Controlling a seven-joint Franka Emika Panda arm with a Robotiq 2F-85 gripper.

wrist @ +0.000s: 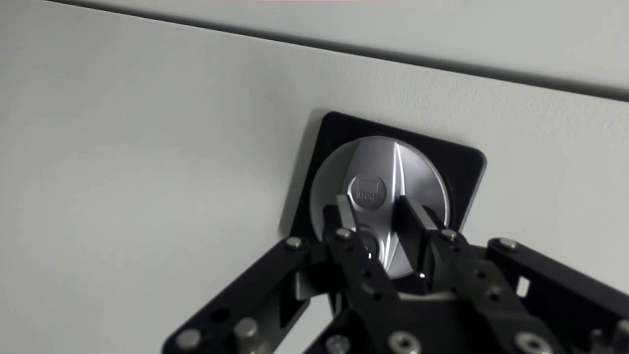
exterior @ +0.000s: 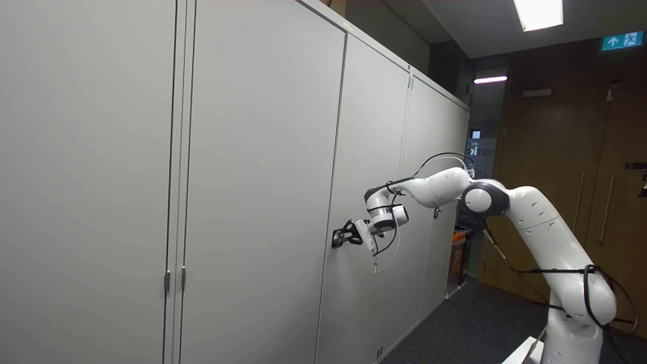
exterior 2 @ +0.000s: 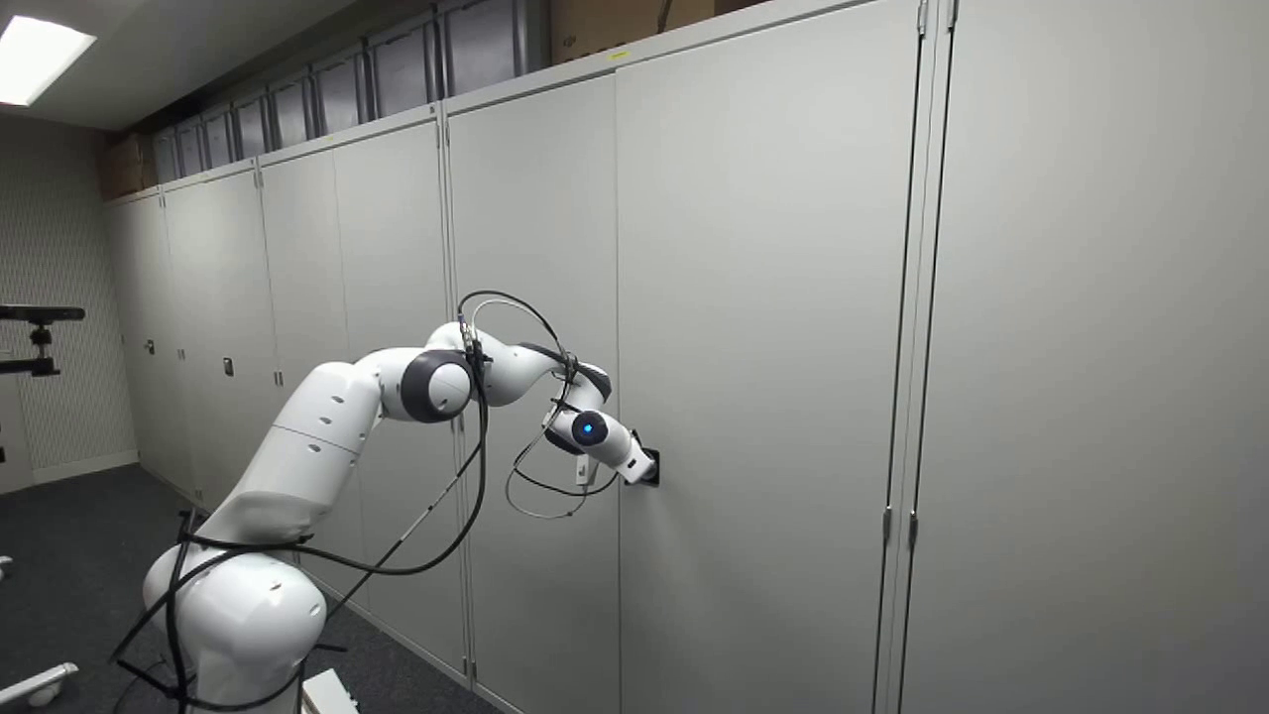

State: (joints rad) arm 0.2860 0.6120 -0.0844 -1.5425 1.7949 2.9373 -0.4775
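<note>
A round silver handle (wrist: 377,160) with a raised grip bar and a small square emblem sits on a black square plate (wrist: 459,162) on a pale grey cabinet door. In the wrist view my gripper (wrist: 374,202) has one fingertip on either side of the bar, shut on it. Part of a dark keyhole below the emblem is covered by the left finger (wrist: 346,211). An exterior view shows the gripper (exterior: 346,235) reaching the plate from the side. From the opposite angle, the robot's hand (exterior 2: 630,461) hides most of the handle.
A narrow seam (wrist: 314,44) between two doors runs close beside the plate. Tall grey cabinets (exterior 2: 763,248) form a long wall. Cables (exterior: 386,247) hang in a loop below the wrist. Further along is another dark door handle (exterior: 437,213), and an orange-topped bin (exterior: 456,247) stands beyond.
</note>
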